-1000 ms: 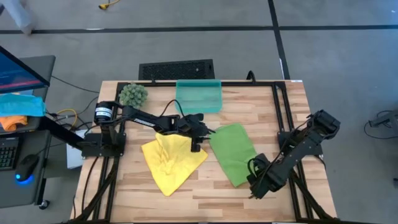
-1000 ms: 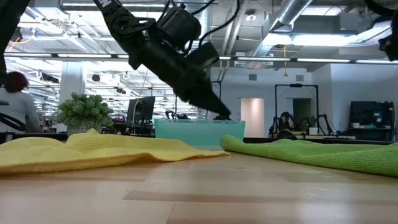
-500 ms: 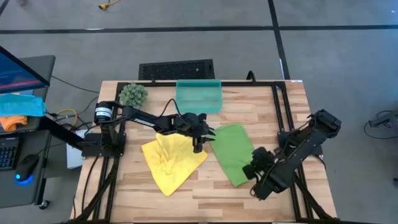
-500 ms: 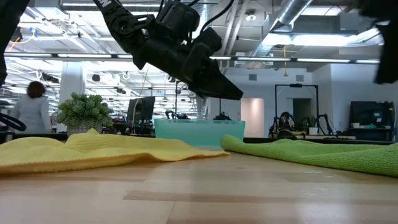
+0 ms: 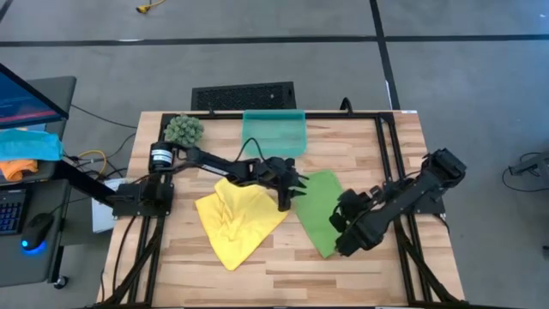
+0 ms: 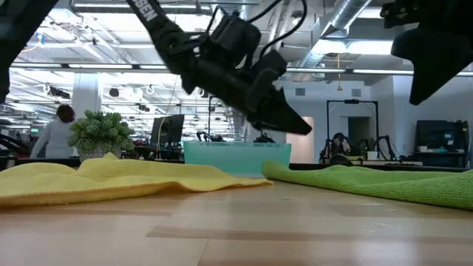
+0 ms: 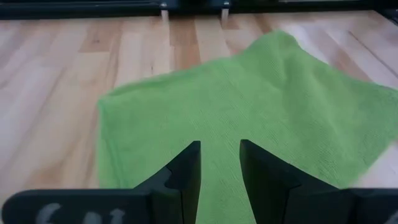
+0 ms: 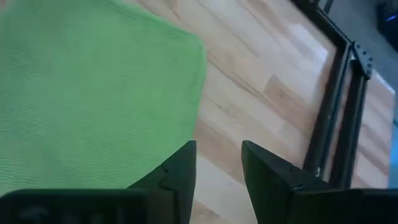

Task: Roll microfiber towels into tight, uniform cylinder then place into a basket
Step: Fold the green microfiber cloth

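Note:
The lime green towel (image 5: 317,210) lies spread flat on the table, right of centre. The yellow towel (image 5: 236,221) lies rumpled to its left with a raised crease. The teal basket (image 5: 274,133) stands at the far edge. My left gripper (image 5: 290,197) hangs open over the green towel's left edge (image 7: 124,124), clear of the cloth (image 6: 299,125). My right gripper (image 5: 338,227) is open above that towel's near right corner (image 8: 180,50), with nothing between its fingers.
A round green plant ball (image 5: 184,130) sits at the far left corner beside the basket. A black metal frame (image 5: 390,154) runs along the table's right and far sides. Bare wood shows along the near edge (image 5: 283,275).
My left gripper has moved from over the yellow towel toward the table's right, to the green towel's left edge. My right gripper has risen, turned, and moved toward the far edge and the left, over the green towel's near corner. Both towels lie as before.

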`<move>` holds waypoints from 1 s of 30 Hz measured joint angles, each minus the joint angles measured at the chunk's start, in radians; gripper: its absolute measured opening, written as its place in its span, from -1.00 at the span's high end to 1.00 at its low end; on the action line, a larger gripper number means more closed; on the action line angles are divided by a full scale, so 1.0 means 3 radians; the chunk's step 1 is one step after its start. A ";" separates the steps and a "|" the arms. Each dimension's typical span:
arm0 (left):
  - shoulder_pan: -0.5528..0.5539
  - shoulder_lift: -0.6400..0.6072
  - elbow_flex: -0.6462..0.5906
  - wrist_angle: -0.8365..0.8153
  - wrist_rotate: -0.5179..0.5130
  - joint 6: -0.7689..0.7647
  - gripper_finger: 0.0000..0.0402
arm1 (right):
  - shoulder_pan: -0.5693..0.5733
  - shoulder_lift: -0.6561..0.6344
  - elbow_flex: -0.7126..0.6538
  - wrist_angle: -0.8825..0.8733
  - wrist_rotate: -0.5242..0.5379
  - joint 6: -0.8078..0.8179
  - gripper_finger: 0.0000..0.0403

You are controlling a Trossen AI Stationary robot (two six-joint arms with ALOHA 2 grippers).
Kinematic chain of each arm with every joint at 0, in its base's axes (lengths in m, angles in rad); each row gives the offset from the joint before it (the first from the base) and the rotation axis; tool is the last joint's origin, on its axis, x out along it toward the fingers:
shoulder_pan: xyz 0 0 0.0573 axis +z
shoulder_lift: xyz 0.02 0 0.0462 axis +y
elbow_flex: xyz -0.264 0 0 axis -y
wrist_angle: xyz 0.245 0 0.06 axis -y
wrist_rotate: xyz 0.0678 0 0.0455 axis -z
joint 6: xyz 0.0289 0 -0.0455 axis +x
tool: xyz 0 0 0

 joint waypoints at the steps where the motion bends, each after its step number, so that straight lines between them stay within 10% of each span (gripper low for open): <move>1: 0.0013 0.0038 0.0100 -0.0036 -0.0001 0.0047 0.49 | 0.0014 0.0000 0.0000 -0.0030 0.0005 0.0000 0.27; 15: 0.0135 0.0830 0.0817 -0.0584 0.0186 -0.0166 0.49 | 0.0134 0.0000 0.0000 -0.0202 0.0036 0.0041 0.37; 21: 0.0134 0.0726 0.0843 -0.0949 -0.0327 -0.0528 0.50 | 0.0142 0.0000 0.0000 -0.0157 0.0017 0.0024 0.37; 30: -0.0015 0.0671 0.0849 -0.1367 -0.0658 -0.1322 0.62 | 0.0352 0.0024 0.0001 0.1176 -0.0107 -0.0395 0.41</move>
